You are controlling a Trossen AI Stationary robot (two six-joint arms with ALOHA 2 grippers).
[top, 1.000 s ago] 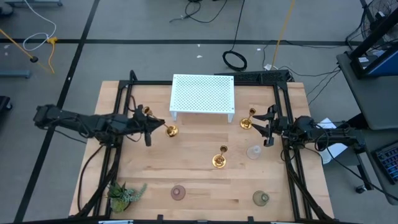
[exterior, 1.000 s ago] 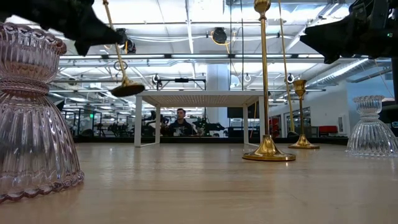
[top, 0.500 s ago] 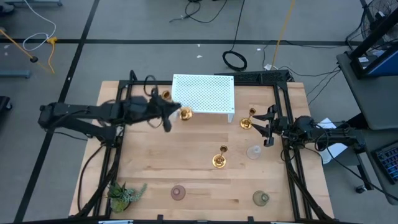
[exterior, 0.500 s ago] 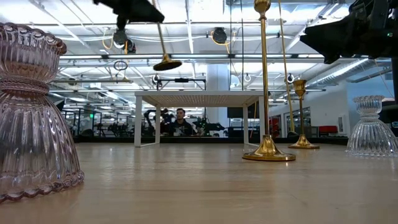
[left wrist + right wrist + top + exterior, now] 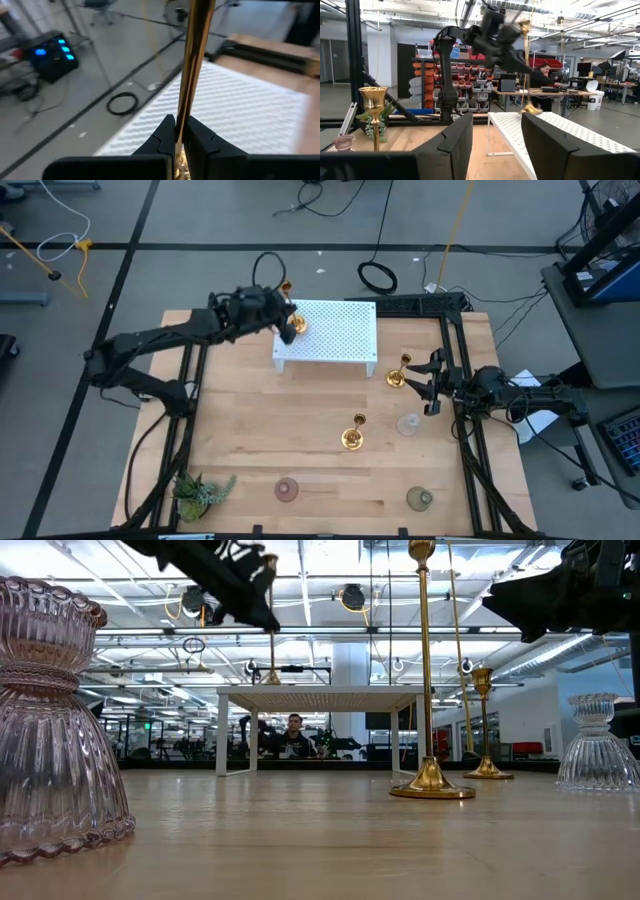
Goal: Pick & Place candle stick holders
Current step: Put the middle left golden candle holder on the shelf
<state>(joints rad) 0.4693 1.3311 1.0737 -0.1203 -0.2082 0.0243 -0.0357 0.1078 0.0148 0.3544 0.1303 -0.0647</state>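
Observation:
My left gripper (image 5: pixel 284 316) is shut on a slim gold candlestick (image 5: pixel 270 650) over the far left corner of the white perforated rack (image 5: pixel 335 332). The candlestick's base (image 5: pixel 532 109) is close above the rack's top; I cannot tell whether it touches. My right gripper (image 5: pixel 430 386) is open and empty at the table's right side, beside a second gold candlestick (image 5: pixel 398 374). A third gold candlestick (image 5: pixel 352 436) stands mid-table on its base. A clear glass holder (image 5: pixel 408 424), a pink one (image 5: pixel 287 489) and a green one (image 5: pixel 420 499) stand on the table. My left gripper pinches the candlestick's slim shaft (image 5: pixel 186 116) between its two fingers (image 5: pixel 201 138). The fingers lie across the shaft and come from the table's left, slanting down. The candlestick hangs close to upright, base down, over the rack.
A green plant sprig (image 5: pixel 200 492) lies at the near left corner. Black frame rails (image 5: pixel 190 390) run along both table sides. A person (image 5: pixel 292 736) sits in the room beyond the table. Bare wood lies left of centre.
My left gripper has risen and carried the candlestick toward the table's far edge and right, from over the bare wood to over the rack's far left corner. The candlestick has swung from a tilt to near upright and is now close above the rack's top.

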